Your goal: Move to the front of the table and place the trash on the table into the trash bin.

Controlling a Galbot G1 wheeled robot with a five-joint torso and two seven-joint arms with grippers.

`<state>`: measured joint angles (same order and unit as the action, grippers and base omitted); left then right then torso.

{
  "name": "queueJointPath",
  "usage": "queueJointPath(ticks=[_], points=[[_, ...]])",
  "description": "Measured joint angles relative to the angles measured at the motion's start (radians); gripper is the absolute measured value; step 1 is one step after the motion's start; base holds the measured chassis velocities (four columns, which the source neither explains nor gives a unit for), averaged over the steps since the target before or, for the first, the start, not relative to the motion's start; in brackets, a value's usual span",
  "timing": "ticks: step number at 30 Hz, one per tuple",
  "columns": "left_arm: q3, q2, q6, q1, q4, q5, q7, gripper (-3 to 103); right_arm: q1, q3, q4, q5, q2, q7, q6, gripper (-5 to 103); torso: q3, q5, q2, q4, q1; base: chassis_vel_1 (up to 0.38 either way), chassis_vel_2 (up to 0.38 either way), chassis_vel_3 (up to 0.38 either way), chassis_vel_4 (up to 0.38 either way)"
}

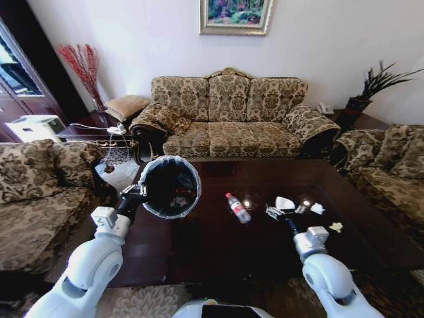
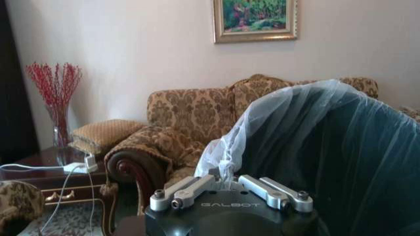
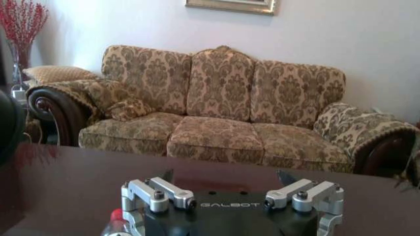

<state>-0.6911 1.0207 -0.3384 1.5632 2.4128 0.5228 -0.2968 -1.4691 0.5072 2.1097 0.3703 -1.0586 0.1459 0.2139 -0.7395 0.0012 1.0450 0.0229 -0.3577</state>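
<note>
Over the coffee table, left gripper fingers clamp the trash bin rim while the right gripper, fingers wide and empty, hovers near the bottle, needing descent.

The dark glossy table carries a bottle near its middle; white paper wads and a yellowish scrap lie toward its right.

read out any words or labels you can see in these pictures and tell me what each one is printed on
"GALBOT": on the black body of the left gripper, which grips the trash bin at its bag-lined rim.
"GALBOT": on the body of the right gripper, open over the table.
The bottle has a red label; its text is too small to read.
</note>
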Motion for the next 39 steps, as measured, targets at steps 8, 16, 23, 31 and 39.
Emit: queueJointPath(ticks=[8,16,23,31,39], points=[[-0.006,0.008,-0.013,0.008,0.001,-0.007,-0.009,0,0.086,-0.111,-0.108,0.069,0.062,-0.087,-0.04,100,0.0,-0.0024,0.0,0.0002,0.0,-0.018,-0.01,0.008,0.015],[-0.007,-0.004,-0.014,0.004,-0.026,-0.015,-0.012,0,0.232,-0.286,-0.269,0.123,0.064,-0.103,-0.069,100,0.0,-0.0013,0.0,-0.0001,0.0,0.047,0.048,-0.014,0.0],[-0.009,-0.005,-0.004,0.008,-0.044,-0.024,-0.018,0,0.387,-0.415,-0.467,0.144,0.04,-0.09,-0.066,100,0.0,-0.0015,0.0,0.0001,0.0,0.0,0.0,0.0,0.0],[-0.022,-0.004,0.006,0.01,-0.052,-0.025,-0.018,0,0.471,-0.501,-0.587,0.157,0.019,-0.095,-0.076,100,0.0,-0.0012,0.0,-0.0001,0.0,0.0,0.0,0.0,0.0],[-0.031,-0.011,0.007,-0.008,-0.06,-0.018,-0.016,0,0.519,-0.546,-0.657,0.182,0.002,-0.1,-0.079,94,0.0,-0.0014,0.0,0.0,0.0,0.0,0.0,0.0,0.0]])
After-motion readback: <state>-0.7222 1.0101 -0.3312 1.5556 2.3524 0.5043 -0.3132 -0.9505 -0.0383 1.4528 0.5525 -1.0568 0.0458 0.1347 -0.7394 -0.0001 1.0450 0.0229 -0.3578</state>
